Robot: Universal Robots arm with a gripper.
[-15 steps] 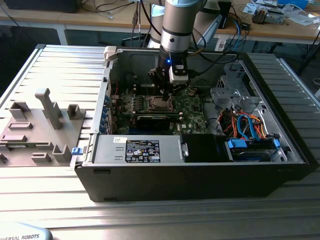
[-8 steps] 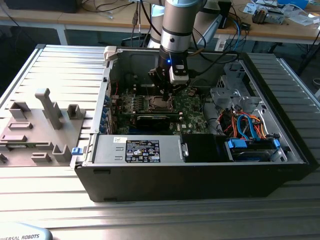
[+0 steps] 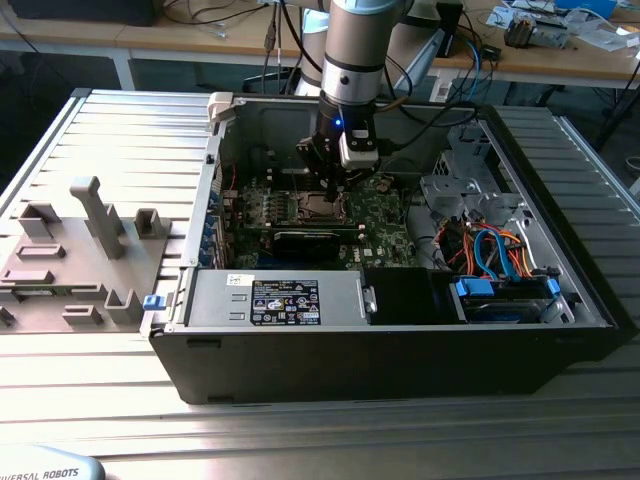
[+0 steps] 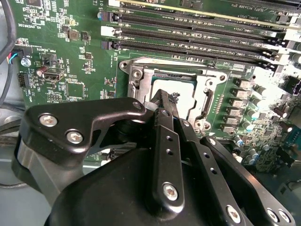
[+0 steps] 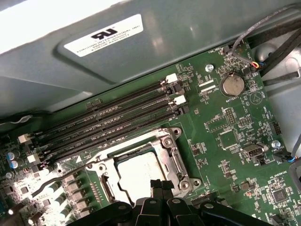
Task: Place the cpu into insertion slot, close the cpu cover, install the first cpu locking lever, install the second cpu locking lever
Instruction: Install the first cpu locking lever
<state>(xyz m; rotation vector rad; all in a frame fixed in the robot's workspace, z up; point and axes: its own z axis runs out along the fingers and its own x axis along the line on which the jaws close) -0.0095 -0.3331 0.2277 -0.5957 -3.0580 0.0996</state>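
Note:
The cpu (image 5: 137, 170) shows its dull silver top inside the insertion slot (image 3: 320, 207) on the green motherboard (image 5: 225, 141). The cpu cover (image 5: 172, 155) lies flat around the cpu as a silvery frame, also seen in the second wrist view as cpu cover (image 4: 140, 81) around the cpu (image 4: 186, 88). A thin dark locking lever (image 5: 54, 181) sticks out sideways from the socket's corner. My gripper (image 5: 160, 183) hangs just above the socket's edge with its fingers together and nothing between them; in the exterior view the gripper (image 3: 335, 193) is directly over the socket.
Long black memory slots (image 5: 108, 117) run beside the socket, below the case's grey wall (image 5: 141, 47). A coin battery (image 5: 231, 84) sits on the board. The power supply (image 3: 285, 300) and drive cage with blue cables (image 3: 500, 275) fill the case front. Grey fixtures (image 3: 90, 230) stand at the exterior view's left.

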